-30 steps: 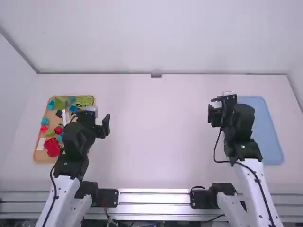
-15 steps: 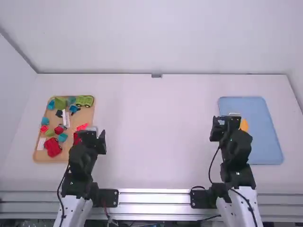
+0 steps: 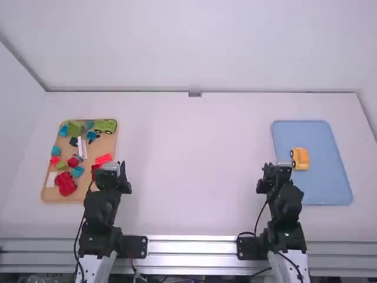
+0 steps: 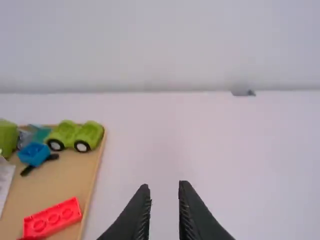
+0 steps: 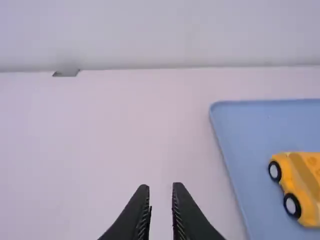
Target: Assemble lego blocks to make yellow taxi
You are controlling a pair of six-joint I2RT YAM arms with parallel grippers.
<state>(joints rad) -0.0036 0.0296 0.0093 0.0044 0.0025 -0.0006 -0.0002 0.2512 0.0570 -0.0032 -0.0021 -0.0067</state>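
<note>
On the blue tray (image 3: 321, 188), toward the table's right side: one yellow car (image 3: 300, 158), wheels along its left flank, lying near the tray's left edge and well inside the rim. It looks joined into a single body, seemingly resting on its wheels. Whether every block is pressed fully home, I cannot tell.

Left gripper (image 4: 164, 186): fingertips parted by a modest gap, nothing between them. It stands beside the right edge of the wooden tray (image 3: 108, 147), which carries a green car (image 3: 106, 125), a red car (image 3: 65, 183), a red brick (image 4: 52, 218) and assorted loose pieces.

Right gripper (image 5: 161, 186): likewise part-open and empty, to the left of the blue tray, apart from the yellow car.

Reading of the step: the build looks done or nearly so, with the taxi delivered and both arms still moving back toward a resting pose. If that holds, the next move is simply to finish moving back and leave it alone. Should a part prove loose, the job calls for the right gripper to steady the body low down and press from above; a careless side nudge could roll it on its wheels.
</note>
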